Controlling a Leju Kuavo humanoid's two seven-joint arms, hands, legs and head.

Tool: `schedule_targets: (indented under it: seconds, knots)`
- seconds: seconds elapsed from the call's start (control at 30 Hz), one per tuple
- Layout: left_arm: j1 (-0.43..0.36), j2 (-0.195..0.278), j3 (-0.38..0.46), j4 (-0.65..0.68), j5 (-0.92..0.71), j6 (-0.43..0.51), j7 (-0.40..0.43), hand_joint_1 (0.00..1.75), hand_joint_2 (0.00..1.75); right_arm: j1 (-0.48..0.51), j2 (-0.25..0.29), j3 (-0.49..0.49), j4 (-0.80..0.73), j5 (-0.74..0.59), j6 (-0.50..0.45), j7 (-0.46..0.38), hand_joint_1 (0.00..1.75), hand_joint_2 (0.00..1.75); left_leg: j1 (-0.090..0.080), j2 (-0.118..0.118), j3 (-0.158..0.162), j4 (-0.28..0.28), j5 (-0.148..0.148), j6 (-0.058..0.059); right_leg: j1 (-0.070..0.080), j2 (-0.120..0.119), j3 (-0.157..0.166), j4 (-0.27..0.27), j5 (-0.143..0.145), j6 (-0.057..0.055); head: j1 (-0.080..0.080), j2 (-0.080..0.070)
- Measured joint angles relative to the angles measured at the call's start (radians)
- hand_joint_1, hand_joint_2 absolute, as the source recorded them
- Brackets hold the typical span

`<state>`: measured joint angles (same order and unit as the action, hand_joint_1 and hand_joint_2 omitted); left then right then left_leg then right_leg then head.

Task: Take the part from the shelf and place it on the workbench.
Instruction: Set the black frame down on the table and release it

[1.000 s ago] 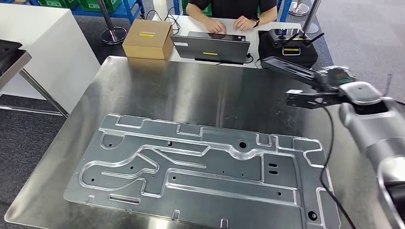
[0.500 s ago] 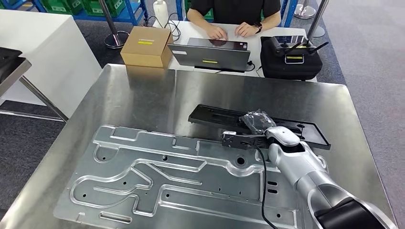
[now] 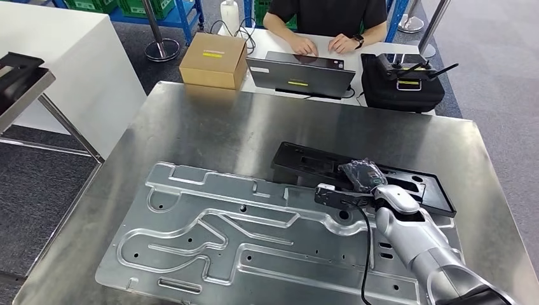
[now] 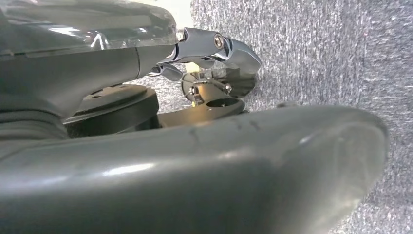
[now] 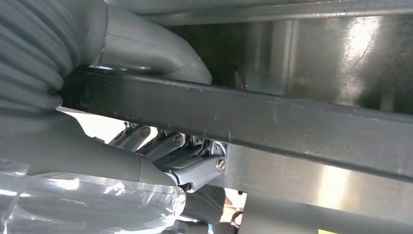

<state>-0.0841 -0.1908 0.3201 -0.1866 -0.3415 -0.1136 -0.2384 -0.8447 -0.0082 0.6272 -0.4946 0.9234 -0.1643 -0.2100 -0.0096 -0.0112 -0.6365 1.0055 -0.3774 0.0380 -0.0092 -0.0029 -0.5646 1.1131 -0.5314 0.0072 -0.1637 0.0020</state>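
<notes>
The black part (image 3: 362, 176), a long flat moulded tray-like piece, lies low over the workbench (image 3: 210, 127), its long axis running from about ten o'clock to four o'clock across the bench's right half. Its near edge overlaps the far rim of the large stamped metal panel (image 3: 254, 235); whether the part rests fully on the surfaces beneath or is borne by the hand cannot be told.

The right hand (image 3: 361, 173) is closed on the part at mid-length along its near edge. In the right wrist view the thumb (image 5: 146, 44) lies on one face of the part's dark bar (image 5: 272, 122) and the fingers (image 5: 190, 165) wrap the other. A mid-length grip would keep so long a piece level. The hand wears a clear plastic covering.

Judgement: placement is nearly complete; release remains.

The left hand (image 4: 214, 63) hangs over grey carpet, apart from the work. It is open.

Surroundings: the panel occupies the bench from six to nine o'clock and limits free space, which likely explains the part sitting toward two o'clock. Beyond the bench, at twelve o'clock, a person (image 3: 327, 16) works at a laptop (image 3: 299, 73); a cardboard box (image 3: 213, 60) stands at eleven, a black case (image 3: 402, 82) at one. A cable (image 3: 367, 254) hangs from the right hand across the panel and could snag the panel's edge on withdrawal.
</notes>
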Motion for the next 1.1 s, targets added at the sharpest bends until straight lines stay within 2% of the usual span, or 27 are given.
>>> schedule_targets:
  seconds: [0.03,0.07,0.1,0.17,0.23,0.37,0.7,0.83,0.9,1.0,1.1]
  knots:
    - [-0.002,-0.002,0.000,0.000,0.000,0.001,-0.003,0.00,0.00,0.003,-0.002,-0.005,-0.002,0.000,0.001,-0.003,1.75,1.75,-0.001,-0.002,0.001,0.001,0.002,-0.002,0.006,-0.001,0.032,-0.057,0.019,-0.009,0.000,0.000]
    - [-0.004,-0.004,0.000,0.000,-0.001,0.002,-0.008,0.00,0.00,0.007,-0.004,-0.009,-0.004,0.001,0.001,-0.005,1.75,1.75,0.000,-0.003,0.001,0.002,0.004,-0.006,0.012,-0.002,0.051,-0.092,0.025,-0.016,0.000,0.000]
    - [-0.005,-0.005,0.000,0.000,-0.001,0.005,-0.014,0.00,0.00,0.011,-0.006,-0.013,-0.006,0.002,0.001,-0.005,1.75,1.75,0.000,-0.004,0.002,0.002,0.005,-0.010,0.014,-0.003,0.057,-0.108,0.025,-0.018,0.000,0.000]
    - [-0.007,-0.006,0.000,0.000,-0.003,0.012,-0.026,0.00,0.00,0.020,-0.008,-0.019,-0.008,0.003,0.002,-0.003,1.75,1.75,0.002,-0.005,0.004,0.001,0.003,-0.013,0.014,-0.003,0.059,-0.120,0.027,-0.014,0.000,0.000]
    - [-0.007,-0.005,0.000,0.000,-0.008,0.020,-0.034,0.00,0.00,0.029,-0.010,-0.027,-0.009,0.003,0.002,0.000,1.75,1.75,0.003,-0.006,0.006,-0.001,0.003,-0.013,0.015,-0.002,0.062,-0.122,0.029,-0.010,0.000,0.000]
    - [-0.007,-0.004,0.000,0.000,-0.016,0.026,-0.039,0.00,0.00,0.037,-0.012,-0.036,-0.011,0.005,0.001,0.001,1.75,1.75,0.005,-0.006,0.010,-0.002,0.008,-0.018,0.016,-0.002,0.065,-0.122,0.029,-0.013,0.000,0.000]
    - [-0.009,-0.004,-0.004,0.000,-0.050,0.036,-0.066,0.00,0.00,0.041,-0.018,-0.044,-0.010,0.008,0.000,0.003,1.75,1.75,0.005,-0.006,0.013,-0.002,0.006,-0.019,0.015,-0.002,0.069,-0.122,0.026,-0.015,0.000,0.000]
    - [-0.008,-0.004,-0.022,0.000,-0.068,0.046,-0.129,0.00,0.00,0.049,-0.025,-0.058,-0.009,0.011,-0.003,-0.002,1.75,1.75,0.005,-0.006,0.012,-0.002,0.005,-0.017,0.015,-0.002,0.070,-0.126,0.026,-0.015,0.000,0.000]
    - [-0.007,-0.004,-0.028,0.000,-0.068,0.055,-0.166,0.00,0.00,0.052,-0.029,-0.068,-0.005,0.016,-0.002,-0.006,1.75,1.75,0.004,-0.006,0.011,-0.003,0.004,-0.015,0.014,-0.001,0.072,-0.132,0.029,-0.012,0.000,0.000]
    - [0.001,-0.004,-0.028,0.000,-0.068,0.063,-0.169,0.00,0.00,0.052,-0.028,-0.071,0.000,0.023,0.000,-0.006,1.75,1.75,0.003,-0.005,0.008,-0.004,0.004,-0.011,0.013,0.003,0.073,-0.142,0.034,-0.003,0.000,0.000]
    - [0.010,-0.004,-0.028,0.000,-0.068,0.070,-0.169,0.00,0.00,0.051,-0.026,-0.071,0.002,0.028,0.001,-0.006,1.75,1.75,0.003,0.001,0.009,-0.005,-0.001,-0.005,0.012,0.009,0.076,-0.151,0.035,0.000,0.000,0.000]
